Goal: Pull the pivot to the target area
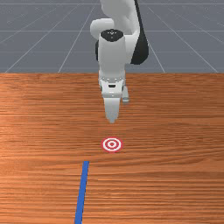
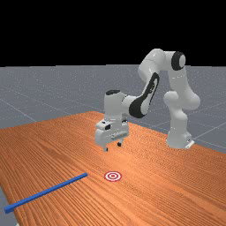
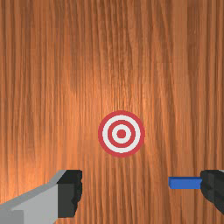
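On the orange-brown table (image 2: 119, 161), the blue stick (image 2: 47, 191) lies flat beside the red-and-white target (image 2: 113, 176), apart from it. Its long axis slants across the far view: one end points up and rightward, close to the target, while the other points down and leftward and reaches the table's edge, seeming to poke just past it. From the front view, the stick runs almost straight toward the camera, leaning slightly left as it nears the bottom edge, where it is cut off; its visible end sits below and left of the target.

The gripper (image 2: 112, 147) hangs above the wood, pointing down, its two fingers spread well apart. By the wrist view, the stick's end shows beside one fingertip and points toward the other finger, its length partly hidden behind the nearer one, so its axis runs roughly along the fingers' spread.
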`<action>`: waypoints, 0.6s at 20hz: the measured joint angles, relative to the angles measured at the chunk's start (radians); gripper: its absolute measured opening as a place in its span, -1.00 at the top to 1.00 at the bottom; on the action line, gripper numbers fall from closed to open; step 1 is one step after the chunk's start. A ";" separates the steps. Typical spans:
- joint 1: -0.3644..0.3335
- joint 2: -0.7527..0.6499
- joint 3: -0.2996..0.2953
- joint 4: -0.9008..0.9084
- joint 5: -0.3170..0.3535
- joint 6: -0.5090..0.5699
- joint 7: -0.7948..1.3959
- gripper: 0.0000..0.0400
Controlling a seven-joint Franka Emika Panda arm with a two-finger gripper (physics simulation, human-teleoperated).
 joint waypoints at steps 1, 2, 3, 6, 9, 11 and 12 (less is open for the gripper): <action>0.000 0.000 0.000 0.000 0.000 0.000 0.000 -0.22; 0.000 0.000 0.000 0.000 0.000 0.000 0.000 0.26; 0.000 0.000 0.000 0.000 0.000 0.000 0.000 0.55; -0.001 -0.002 0.001 -0.004 0.000 0.001 -0.005 0.12; -0.006 0.001 0.006 -0.006 -0.003 0.009 -0.036 -0.75; -0.011 0.007 0.012 -0.007 -0.006 0.016 -0.071 -0.91; -0.019 0.008 0.019 -0.008 -0.010 0.016 -0.120 -0.95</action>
